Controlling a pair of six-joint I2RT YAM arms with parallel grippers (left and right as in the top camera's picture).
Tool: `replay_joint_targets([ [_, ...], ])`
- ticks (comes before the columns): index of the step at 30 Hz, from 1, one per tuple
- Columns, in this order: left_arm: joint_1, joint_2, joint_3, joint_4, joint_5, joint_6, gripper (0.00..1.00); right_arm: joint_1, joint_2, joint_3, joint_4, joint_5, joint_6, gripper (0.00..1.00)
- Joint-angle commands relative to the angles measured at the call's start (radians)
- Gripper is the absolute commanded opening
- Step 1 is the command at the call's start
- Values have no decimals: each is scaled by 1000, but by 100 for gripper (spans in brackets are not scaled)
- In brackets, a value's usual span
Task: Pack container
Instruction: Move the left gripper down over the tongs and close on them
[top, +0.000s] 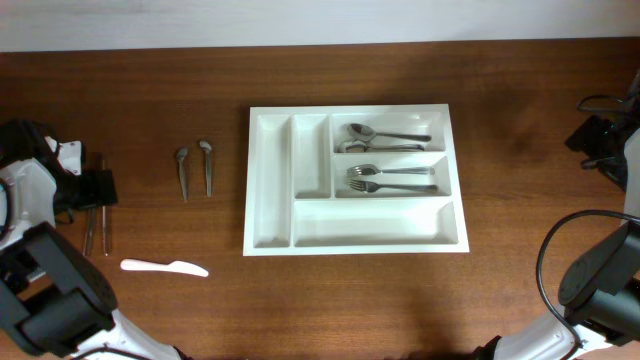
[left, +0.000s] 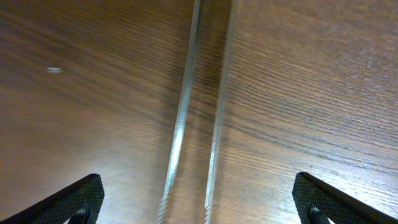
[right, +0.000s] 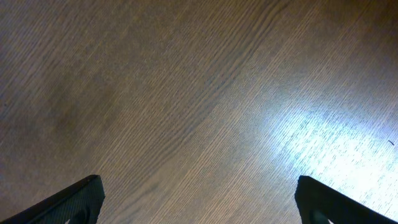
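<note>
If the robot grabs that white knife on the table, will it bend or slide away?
The white knife looks like thin plastic, so probably light and slightly bendy. Lying flat on the smooth table, it would likely skid if pushed.

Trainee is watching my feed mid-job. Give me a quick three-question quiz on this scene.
1. True or false: the forks and the spoons lie in separate compartments of the cutlery tray.
2. What lies between the left end effector's open fingers? A) a white plastic knife B) two slim metal utensils C) a fork
3. How many tray compartments hold cutlery?
Key: 1 true; 2 B; 3 two.
</note>
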Motion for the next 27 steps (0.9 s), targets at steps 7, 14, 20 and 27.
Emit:
replay_joint_targets([
  [7,3,106,11,-4,51,20,99,2,3,17,0,2,1,99],
  [14,3,114,11,-5,51,31,99,2,3,17,0,2,1,99],
  [20,3,123,11,-5,51,72,99,2,3,17,0,2,1,99],
  [27,3,128,11,2,51,139,99,2,3,17,0,2,1,99],
])
